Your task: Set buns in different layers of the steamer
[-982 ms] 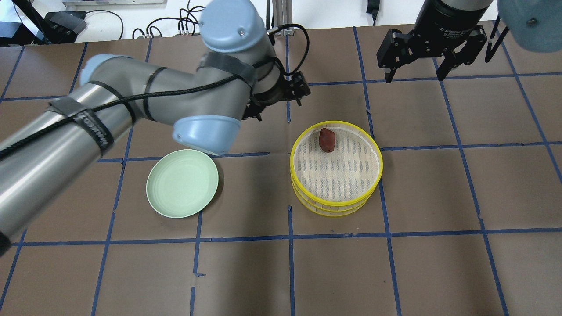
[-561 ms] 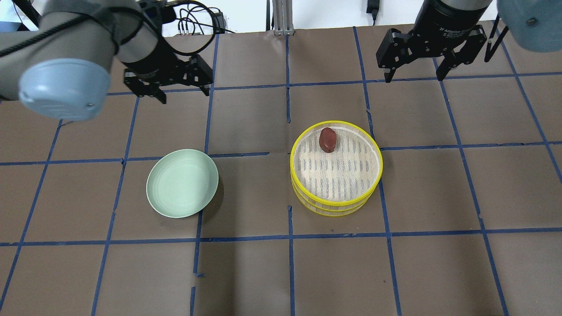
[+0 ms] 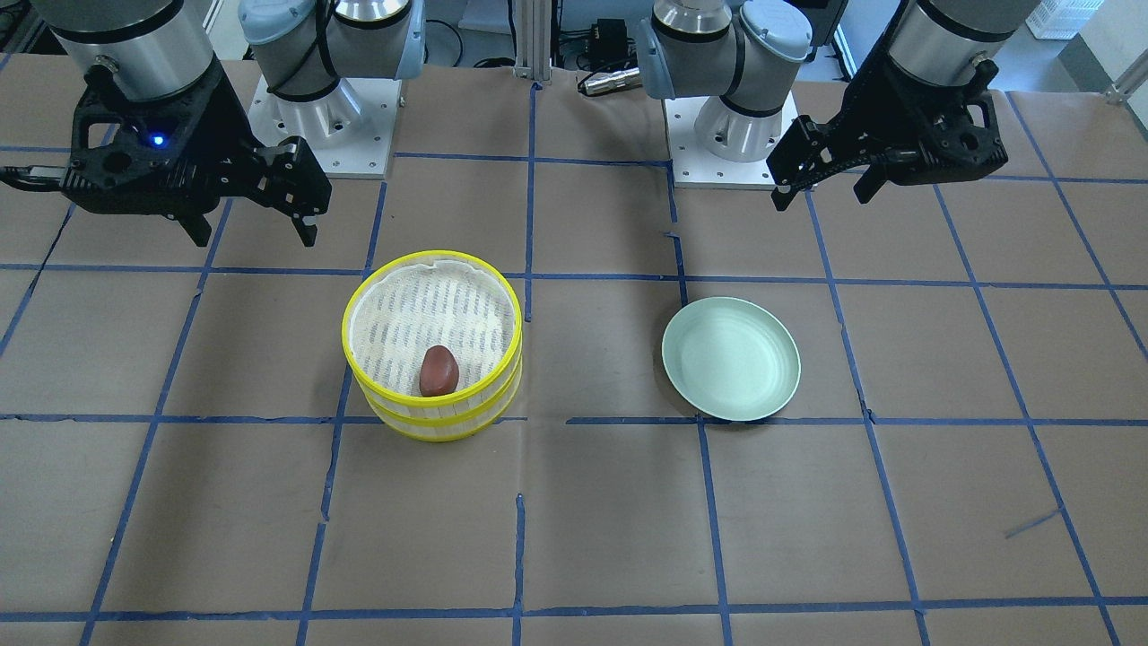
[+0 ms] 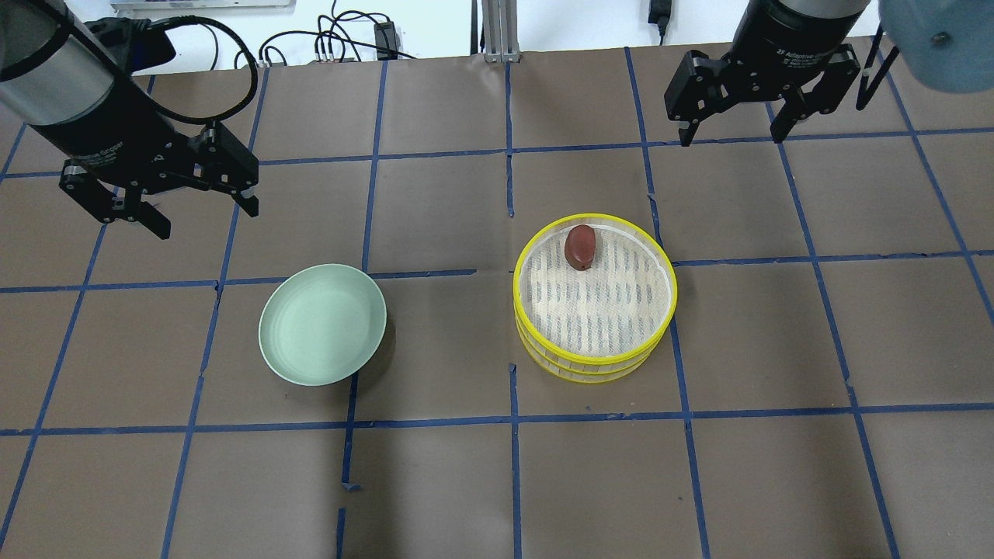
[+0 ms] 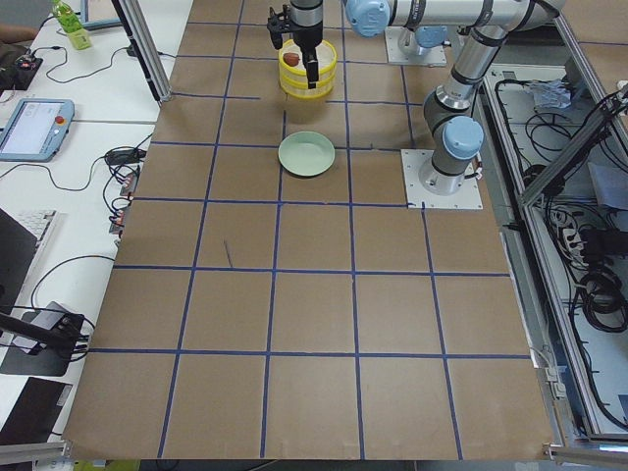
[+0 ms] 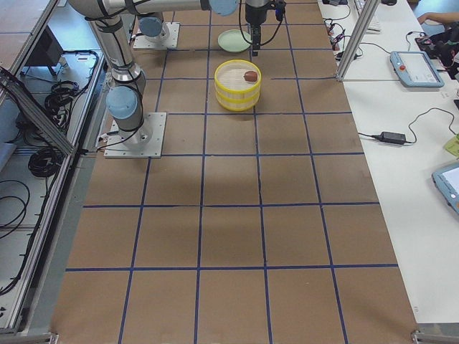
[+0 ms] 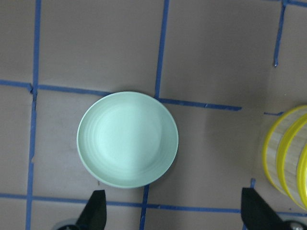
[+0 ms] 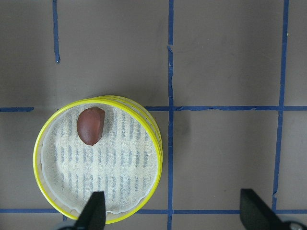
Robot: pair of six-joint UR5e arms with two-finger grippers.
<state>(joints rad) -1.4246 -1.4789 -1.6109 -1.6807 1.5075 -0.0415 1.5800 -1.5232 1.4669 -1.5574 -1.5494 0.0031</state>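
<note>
Two round shallow steamer trays with bright yellow rims and pale slatted sides stood stacked on the brown paper-covered tabletop (image 4: 466,481) marked with a blue tape grid, the upper tray (image 4: 598,310) seated squarely on the lower tray (image 4: 586,376). Taking the overhead view as a clock face with twelve pointing away from the robot, the glossy reddish-brown oval bun (image 4: 580,247) lay on the upper tray's white striped liner at about twelve o'clock, close against the yellow rim. What the lower tray held could not be seen, since the upper one covered it. A pale green round plate (image 4: 322,324) sat on the tabletop at nine o'clock from the stack, well apart from it. The left tool (image 4: 206,220) hung above the tabletop at about eleven o'clock from the plate, its two black fingers spread wide and gripping nothing, and its wrist camera looked straight down on the plate with the stack's yellow edge at three o'clock. The right tool (image 4: 732,140) hung at about one o'clock from the stack, likewise spread wide and clasping nothing, well clear of both trays, and its wrist camera showed the bun in the upper tray.
</note>
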